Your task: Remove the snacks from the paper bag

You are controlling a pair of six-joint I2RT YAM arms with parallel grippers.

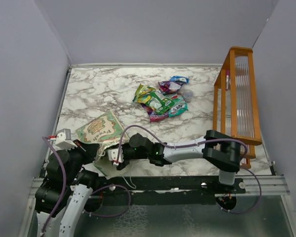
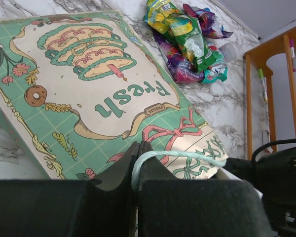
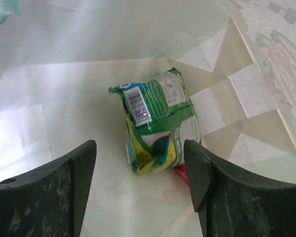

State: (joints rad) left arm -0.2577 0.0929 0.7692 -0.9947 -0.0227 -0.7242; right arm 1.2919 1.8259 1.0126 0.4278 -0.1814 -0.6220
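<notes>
- Snack packet is lying inside the paper bag, between the spread fingers of the right end effector, which are not touching it.
- Risk: fingers closing too low are likely pinching the bag's paper wall too, and the glossy film may be slipping free.
- Left end effector is clamping the string handle. A hard pull risks dragging the bag.
- Packet is looking green-yellow and crumpled, barcode up.
- Other snacks are sitting piled mid-bench.

paper bag front: "Fresh", upside down; small banner "FRESH".
</notes>
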